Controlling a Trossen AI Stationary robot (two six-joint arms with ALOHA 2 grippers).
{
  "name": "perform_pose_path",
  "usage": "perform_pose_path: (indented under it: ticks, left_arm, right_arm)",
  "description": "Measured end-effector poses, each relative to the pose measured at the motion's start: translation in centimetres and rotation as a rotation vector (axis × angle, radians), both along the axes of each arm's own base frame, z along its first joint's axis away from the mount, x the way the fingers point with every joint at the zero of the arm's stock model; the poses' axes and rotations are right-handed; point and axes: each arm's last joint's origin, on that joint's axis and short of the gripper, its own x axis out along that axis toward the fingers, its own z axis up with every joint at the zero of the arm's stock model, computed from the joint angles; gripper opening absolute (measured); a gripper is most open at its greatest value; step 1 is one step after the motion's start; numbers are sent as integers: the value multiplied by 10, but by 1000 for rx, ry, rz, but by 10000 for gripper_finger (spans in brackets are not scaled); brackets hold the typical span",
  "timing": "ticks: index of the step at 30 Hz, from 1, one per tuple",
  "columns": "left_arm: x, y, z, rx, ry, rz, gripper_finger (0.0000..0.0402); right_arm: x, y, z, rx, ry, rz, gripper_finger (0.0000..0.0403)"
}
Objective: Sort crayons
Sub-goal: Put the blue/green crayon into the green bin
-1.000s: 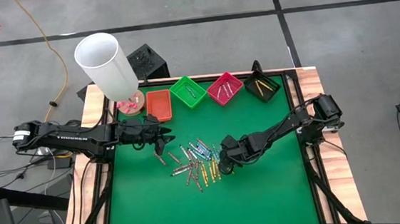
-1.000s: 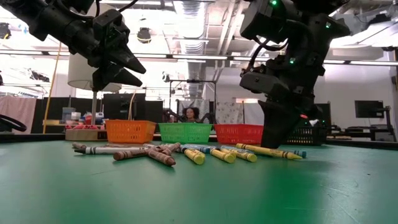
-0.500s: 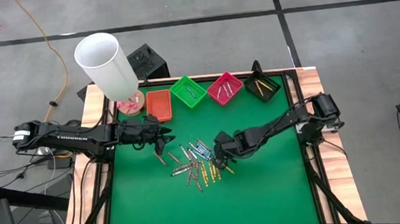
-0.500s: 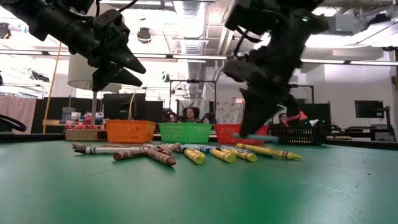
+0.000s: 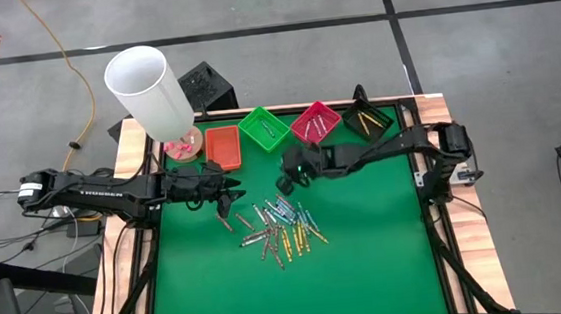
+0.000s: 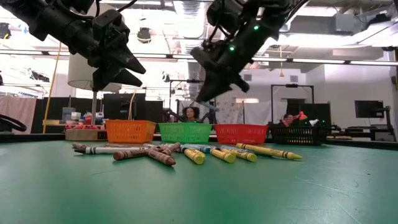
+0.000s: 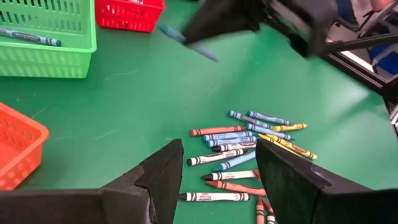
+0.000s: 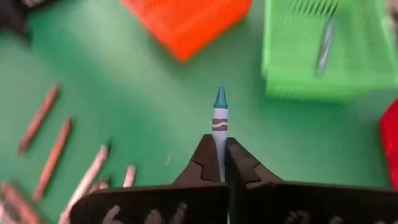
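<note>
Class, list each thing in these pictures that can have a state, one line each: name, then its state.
Right gripper: shut on a blue crayon, raised above the table near the green tray.
Left gripper: open, empty, hovering by the pile.
Crayon pile: loose on the mat, unsorted.
Green tray: holds crayons.
Pink tray: holds crayons.
Black tray: holds yellow crayons.
Orange tray: looks empty.

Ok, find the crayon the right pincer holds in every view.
High: hidden under the right pincer, below the green tray.
Low: too dark to make out.
Left wrist: blue crayon near the green tray.
Right wrist: crayon centre, pointing toward the orange tray.
</note>
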Motion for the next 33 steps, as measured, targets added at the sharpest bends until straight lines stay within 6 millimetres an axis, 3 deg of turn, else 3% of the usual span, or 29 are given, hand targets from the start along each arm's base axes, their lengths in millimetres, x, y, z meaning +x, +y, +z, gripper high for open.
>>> perform_pose_path:
  ticks: [10,18,21,27,33]
  left_arm:
    - [0,1,0,22,3,32,192]
    - [0,1,0,25,1,38,192]
    - [0,1,0,24,0,40,192]
    - [0,1,0,25,0,43,192]
    - [-1,2,-1,36,13,38,192]
  right_arm:
    - [-3,-63,18,-90,-184,-110,1]
    - [-7,-94,31,-154,-310,-130,1]
    - [-2,-102,27,-190,-348,-112,1]
    - [22,-118,-1,-169,-237,-53,1]
    - [43,-129,-1,-193,-90,-26,1]
